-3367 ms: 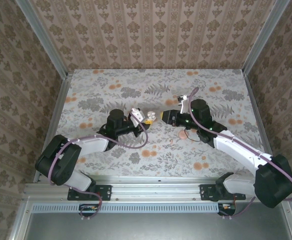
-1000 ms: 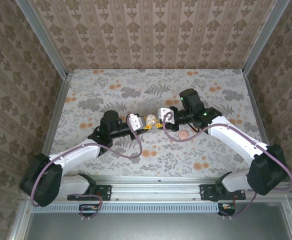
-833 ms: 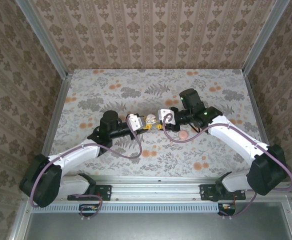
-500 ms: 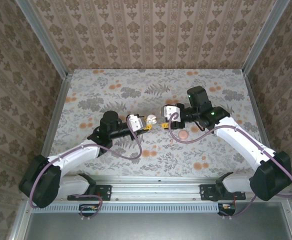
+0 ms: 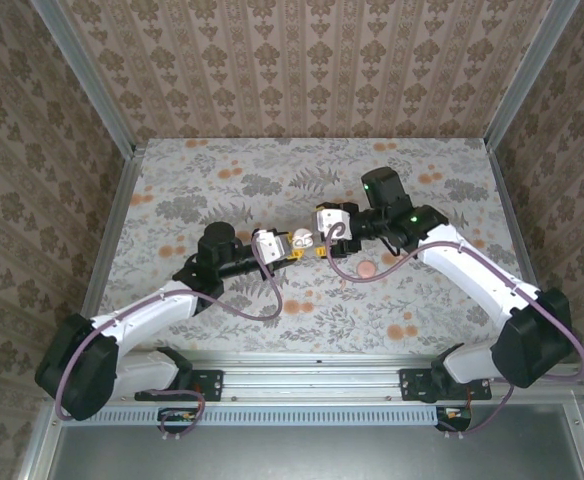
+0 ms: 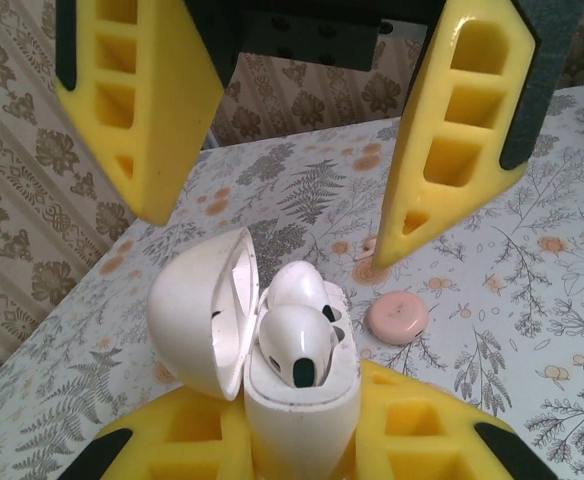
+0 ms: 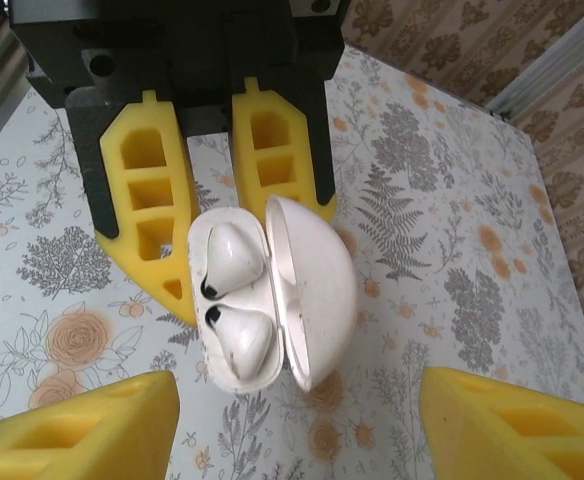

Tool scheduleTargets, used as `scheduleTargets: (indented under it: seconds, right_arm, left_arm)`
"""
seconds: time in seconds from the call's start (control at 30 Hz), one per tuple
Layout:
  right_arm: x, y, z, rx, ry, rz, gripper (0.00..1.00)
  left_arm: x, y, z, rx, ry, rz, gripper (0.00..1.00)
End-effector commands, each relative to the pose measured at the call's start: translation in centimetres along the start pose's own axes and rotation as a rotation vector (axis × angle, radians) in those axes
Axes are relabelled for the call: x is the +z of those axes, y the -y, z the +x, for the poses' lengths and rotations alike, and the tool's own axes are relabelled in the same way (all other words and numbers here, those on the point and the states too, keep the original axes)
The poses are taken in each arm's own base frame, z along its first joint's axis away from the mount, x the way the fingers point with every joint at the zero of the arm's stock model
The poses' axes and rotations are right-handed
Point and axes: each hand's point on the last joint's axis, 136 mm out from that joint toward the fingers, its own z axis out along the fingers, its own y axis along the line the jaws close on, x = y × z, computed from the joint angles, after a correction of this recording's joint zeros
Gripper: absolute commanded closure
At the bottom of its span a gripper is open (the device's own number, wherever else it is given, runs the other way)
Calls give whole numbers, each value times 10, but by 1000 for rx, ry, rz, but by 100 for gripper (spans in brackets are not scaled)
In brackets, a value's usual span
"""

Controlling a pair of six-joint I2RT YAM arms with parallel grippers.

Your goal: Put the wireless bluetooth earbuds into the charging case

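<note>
Charging case (image 6: 302,405): one, lid open, pinched by the left gripper (image 6: 302,440) over the table's (image 5: 222,170) middle.
Wireless earbuds (image 6: 294,345): two, seated in the case.
Right gripper (image 7: 294,400): fingers spread, flanking the case, clear of it.
Pink disc (image 6: 399,318): one, on the table beyond the case, seen from the left wrist and from above.

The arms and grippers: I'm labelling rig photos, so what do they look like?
Both arms, left arm and right arm, have white links between bulky black joints, each trailed by a looping purple cable. The left gripper and right gripper carry yellow wedge-shaped fingers with rectangular cut-outs and black strips.
</note>
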Motion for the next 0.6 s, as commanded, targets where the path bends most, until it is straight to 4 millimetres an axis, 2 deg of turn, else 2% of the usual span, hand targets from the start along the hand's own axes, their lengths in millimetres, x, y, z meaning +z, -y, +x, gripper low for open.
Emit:
scheduleTargets:
  seconds: [0.0,0.27,0.57]
  right_arm:
    - [9,-6,-4,-13,10,-65,34]
    - [18,-21,-8,-6,11,-175,37]
    - [-1,-31,-13,-1,-14,-180,46]
  left_arm:
    - [-2,4,-6,32,8,14,93]
    - [-2,5,-7,34,8,16,93]
    - [-3,3,-7,34,5,6,93]
